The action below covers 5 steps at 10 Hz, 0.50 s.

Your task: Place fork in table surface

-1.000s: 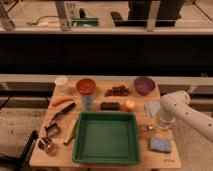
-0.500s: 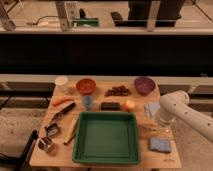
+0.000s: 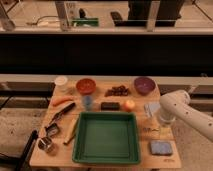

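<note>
While no readable writing or labels show anywhere, you get the white arm (image 3: 186, 114) coming in from the right edge, its far end cut off by the frame. Its gripper (image 3: 151, 125) hangs low over the table surface (image 3: 165, 137), just right of the green tray (image 3: 106, 138). You cannot make out the fork; something thin and dark lies under the gripper, too blurred to name. Open wood sits between tray and blue cloth (image 3: 161, 147). Left strip is crowded: black-handled utensil (image 3: 62, 112), yellow banana, metal cups (image 3: 48, 144). Back row holds the red bowl (image 3: 85, 85) and purple bowl (image 3: 144, 85).
</note>
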Available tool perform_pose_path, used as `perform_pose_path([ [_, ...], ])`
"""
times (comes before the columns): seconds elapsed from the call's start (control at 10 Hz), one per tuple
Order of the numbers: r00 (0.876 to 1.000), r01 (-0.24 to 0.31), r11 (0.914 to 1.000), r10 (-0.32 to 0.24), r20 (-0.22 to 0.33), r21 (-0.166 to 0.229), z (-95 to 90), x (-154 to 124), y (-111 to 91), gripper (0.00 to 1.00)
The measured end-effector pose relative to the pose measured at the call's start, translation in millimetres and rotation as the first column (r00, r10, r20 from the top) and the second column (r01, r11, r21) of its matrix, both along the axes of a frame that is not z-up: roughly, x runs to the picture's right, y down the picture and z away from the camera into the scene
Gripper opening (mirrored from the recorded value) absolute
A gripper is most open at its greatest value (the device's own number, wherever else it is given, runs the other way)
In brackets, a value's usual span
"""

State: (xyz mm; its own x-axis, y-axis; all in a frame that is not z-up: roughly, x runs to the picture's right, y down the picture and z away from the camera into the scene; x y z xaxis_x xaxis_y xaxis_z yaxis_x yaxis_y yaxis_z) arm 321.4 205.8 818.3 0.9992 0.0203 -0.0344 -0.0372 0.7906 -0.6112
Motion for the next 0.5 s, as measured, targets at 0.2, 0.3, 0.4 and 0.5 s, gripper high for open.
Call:
perform_pose_path([
  [0.2,1.000,0.016,0.9988,-0.016,-0.019,0.046,-17.0,2.8,-19.9,0.80],
  [0.3,1.000,0.019,0.9983,-0.018,-0.021,0.054,-20.1,3.1,-23.1,0.80],
  [0.4,0.999,0.023,0.9958,-0.021,-0.026,0.089,-37.6,2.7,-41.3,0.80],
  [0.5,0.999,0.021,0.9943,-0.018,-0.027,0.105,-47.2,2.7,-49.6,0.80],
])
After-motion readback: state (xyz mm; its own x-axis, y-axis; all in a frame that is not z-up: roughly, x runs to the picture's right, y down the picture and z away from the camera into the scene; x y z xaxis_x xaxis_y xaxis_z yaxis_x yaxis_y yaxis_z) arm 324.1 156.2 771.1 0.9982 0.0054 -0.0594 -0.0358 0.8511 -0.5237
